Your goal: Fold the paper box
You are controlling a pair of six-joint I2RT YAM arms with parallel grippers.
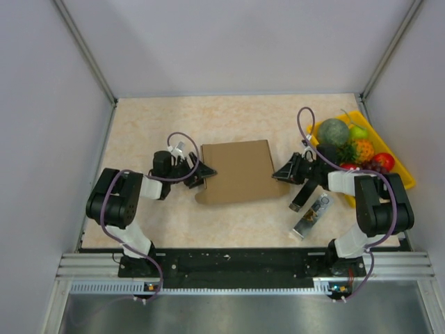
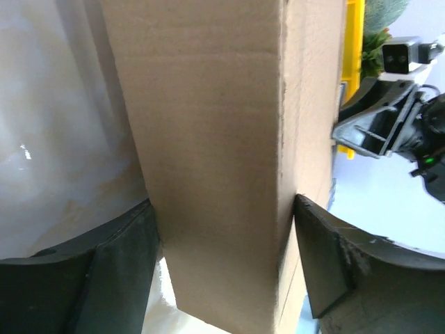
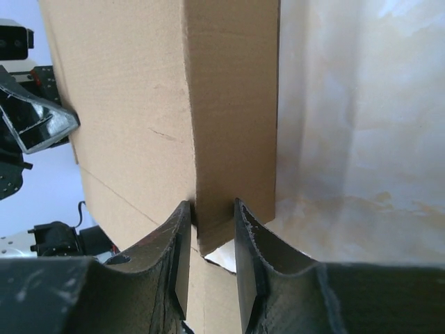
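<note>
The paper box [image 1: 236, 170], plain brown cardboard folded into a shallow closed rectangle, lies flat at the middle of the table. My left gripper [image 1: 201, 174] is at its left end. In the left wrist view, the box's side wall [image 2: 215, 139] fills the wide gap between the fingers [image 2: 118, 271], which touch it on both sides. My right gripper [image 1: 281, 172] is at the right end. There, the narrow jaws [image 3: 212, 209] pinch a cardboard edge of the box [image 3: 229, 104].
A yellow tray [image 1: 405, 172] full of fruit stands at the right, just behind the right arm. A small silver and black device [image 1: 311, 216] lies on the table near the right arm's base. White walls enclose the table on three sides.
</note>
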